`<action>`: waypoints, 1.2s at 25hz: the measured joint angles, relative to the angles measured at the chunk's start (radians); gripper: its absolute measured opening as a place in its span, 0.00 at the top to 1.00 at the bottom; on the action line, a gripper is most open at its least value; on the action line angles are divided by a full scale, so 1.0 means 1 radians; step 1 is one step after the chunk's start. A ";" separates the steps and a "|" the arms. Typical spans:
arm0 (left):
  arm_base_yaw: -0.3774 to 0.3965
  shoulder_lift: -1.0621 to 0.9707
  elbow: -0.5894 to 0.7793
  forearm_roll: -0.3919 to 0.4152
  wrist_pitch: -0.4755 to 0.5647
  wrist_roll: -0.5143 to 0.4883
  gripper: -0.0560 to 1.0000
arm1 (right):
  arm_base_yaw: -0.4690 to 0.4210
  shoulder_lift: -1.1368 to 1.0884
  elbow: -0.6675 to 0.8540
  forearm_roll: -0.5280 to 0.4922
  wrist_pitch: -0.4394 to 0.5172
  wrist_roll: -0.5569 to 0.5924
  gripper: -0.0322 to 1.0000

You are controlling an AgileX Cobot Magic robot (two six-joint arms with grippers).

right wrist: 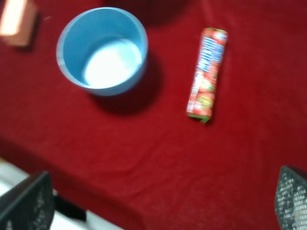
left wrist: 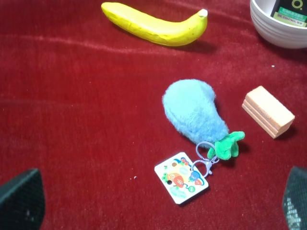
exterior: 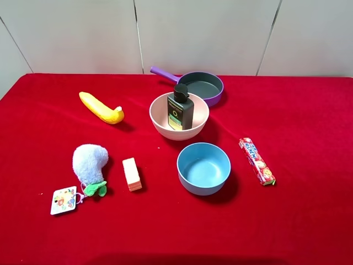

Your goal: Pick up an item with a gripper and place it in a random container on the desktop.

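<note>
Red cloth covers the tabletop (exterior: 309, 221), backed by pale wall panels, in the high view. At its middle the bottle (exterior: 180, 110), dark grey-green with a black pump cap and a yellowish label, stands slightly tilted inside the pink bowl (exterior: 160, 122), leaning toward the far rim. A purple pan (exterior: 205, 85) sits just behind that bowl, a blue bowl (exterior: 203, 168) near in front of it, a red candy box (exterior: 256, 160) to the right, and a banana (exterior: 101, 107), a blue plush (exterior: 89, 164) with a card tag (exterior: 64, 199) and an orange block (exterior: 132, 174) to the left. No arm shows in this view. From the left wrist, the left gripper (left wrist: 158, 203) shows only two dark fingertips at the frame's lower corners, set wide apart with nothing between them, above the plush and tag; the bowl's ribbed wall and the bottle's label edge peek in at a corner. From the right wrist, blurred, the right gripper (right wrist: 163, 203) likewise has its jaws spread wide and empty, hanging over bare cloth near the tabletop's edge, with the blue bowl and candy box beyond.
</note>
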 joint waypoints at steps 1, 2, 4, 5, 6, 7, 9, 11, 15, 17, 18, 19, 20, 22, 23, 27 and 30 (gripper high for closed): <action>0.000 0.000 0.000 0.000 0.000 0.000 0.00 | -0.034 -0.047 0.023 -0.004 -0.002 0.000 0.30; 0.000 0.000 0.000 0.000 0.000 0.000 0.00 | -0.075 -0.094 0.042 -0.012 -0.008 0.000 0.30; 0.000 0.000 0.000 0.000 0.000 0.000 0.00 | -0.150 -0.179 0.083 -0.027 -0.040 0.000 0.30; 0.000 0.000 0.000 0.000 0.000 0.000 0.00 | -0.187 -0.225 0.104 -0.033 -0.061 0.000 0.30; 0.000 0.000 0.000 0.000 0.000 0.000 0.00 | -0.222 -0.269 0.125 -0.043 -0.080 0.000 0.30; 0.000 0.000 0.000 0.000 0.000 0.000 0.00 | -0.253 -0.305 0.145 -0.043 -0.101 0.000 0.30; 0.000 0.000 0.000 0.000 0.000 0.000 0.00 | -0.306 -0.385 0.182 -0.043 -0.127 0.000 0.30; 0.000 0.000 0.000 0.000 0.000 0.000 0.00 | -0.356 -0.454 0.219 -0.043 -0.148 0.000 0.30; 0.000 0.000 0.000 0.000 0.000 0.000 0.00 | -0.418 -0.566 0.284 -0.043 -0.166 0.000 0.30; 0.000 0.000 0.000 0.000 0.000 0.000 0.00 | -0.430 -0.572 0.296 -0.043 -0.181 0.000 0.30; 0.000 0.000 0.000 0.000 0.000 0.000 0.00 | -0.432 -0.572 0.298 -0.043 -0.185 0.000 0.30; 0.000 0.000 0.000 0.000 0.000 0.000 0.00 | -0.432 -0.572 0.298 -0.043 -0.188 0.000 0.30; 0.000 0.000 0.000 0.000 0.000 0.000 0.00 | -0.432 -0.572 0.298 -0.043 -0.188 0.000 0.30; 0.000 0.000 0.000 0.000 0.000 0.000 0.00 | -0.432 -0.572 0.298 -0.043 -0.188 0.000 0.30; 0.000 0.000 0.000 0.000 0.000 0.000 0.00 | -0.432 -0.573 0.298 -0.043 -0.188 0.000 0.30; 0.000 0.000 0.000 0.000 0.000 0.000 0.00 | -0.432 -0.573 0.298 -0.043 -0.188 0.000 0.30; 0.000 0.000 0.000 0.000 0.000 0.000 0.00 | -0.432 -0.574 0.298 -0.043 -0.188 0.000 0.30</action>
